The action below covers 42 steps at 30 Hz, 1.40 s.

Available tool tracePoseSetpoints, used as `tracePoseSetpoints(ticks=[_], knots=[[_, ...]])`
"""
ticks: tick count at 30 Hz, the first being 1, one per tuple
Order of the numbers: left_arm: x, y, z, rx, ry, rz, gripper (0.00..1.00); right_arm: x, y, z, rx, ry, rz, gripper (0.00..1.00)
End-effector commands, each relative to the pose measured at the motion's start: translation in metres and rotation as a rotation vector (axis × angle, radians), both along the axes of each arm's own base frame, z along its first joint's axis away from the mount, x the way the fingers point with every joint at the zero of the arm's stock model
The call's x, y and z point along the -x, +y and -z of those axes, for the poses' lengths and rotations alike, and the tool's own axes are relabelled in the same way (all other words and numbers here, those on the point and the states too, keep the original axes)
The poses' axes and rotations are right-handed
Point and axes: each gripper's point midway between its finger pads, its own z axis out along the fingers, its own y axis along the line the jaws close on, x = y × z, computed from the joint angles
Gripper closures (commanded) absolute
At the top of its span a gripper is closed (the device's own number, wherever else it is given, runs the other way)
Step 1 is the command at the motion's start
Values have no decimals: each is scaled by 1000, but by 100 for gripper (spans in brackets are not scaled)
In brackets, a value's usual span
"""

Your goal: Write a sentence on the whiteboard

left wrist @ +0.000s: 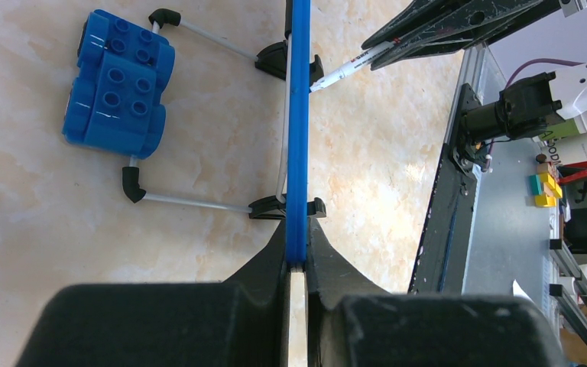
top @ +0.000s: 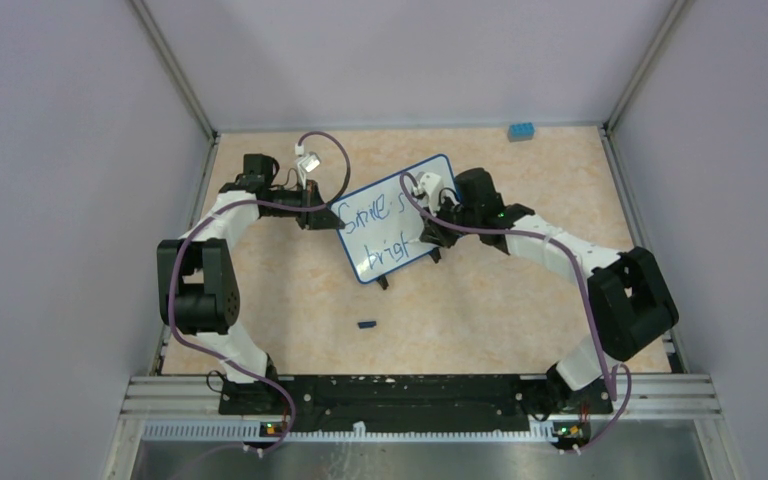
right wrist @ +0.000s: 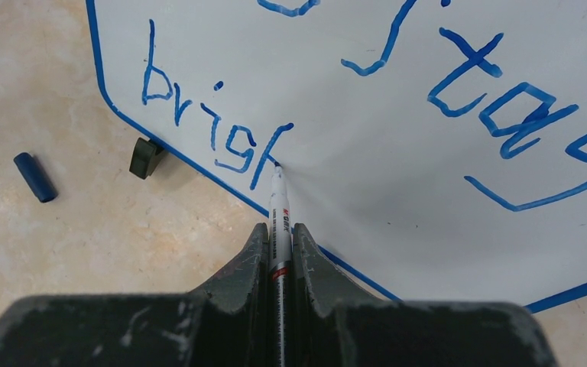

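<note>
Left hand (left wrist: 296,256) pinches the whiteboard (top: 392,222) edge; right hand (right wrist: 279,229) (reaching inward) grips a marker (right wrist: 278,200) touching it.

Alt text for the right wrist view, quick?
The right gripper is shut on a white marker whose tip meets the whiteboard at the unfinished blue word "brigh". A blue cap lies on the table left of the board's black foot.

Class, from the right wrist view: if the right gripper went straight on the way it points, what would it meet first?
The whiteboard: the marker held in the right gripper seems to touch its white face, at the last blue letter.
</note>
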Motion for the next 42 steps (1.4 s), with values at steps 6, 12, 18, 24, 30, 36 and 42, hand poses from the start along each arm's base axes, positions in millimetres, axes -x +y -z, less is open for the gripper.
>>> tracePoseSetpoints(ticks=[6, 12, 18, 24, 30, 36, 42], knots=[[-3, -2, -2, -17, -43, 17, 100, 1, -11, 6, 26, -29, 4, 100], [-3, -2, -2, -18, -44, 17, 100, 4, -6, -4, 2, -29, -14, 100], [-2, -2, -3, -16, -41, 20, 100, 10, -2, -28, -41, -42, -38, 100], [-2, -2, -3, -20, -43, 19, 100, 8, -2, -41, -60, -67, -24, 100], [-1, -2, -2, -24, -43, 19, 100, -5, -2, -44, -55, -91, 2, 100], [-1, -2, -3, -21, -47, 21, 100, -11, -3, -40, -43, -94, 18, 100], [0, -1, -3, -20, -47, 20, 100, -15, -3, -36, -33, -95, 25, 100]])
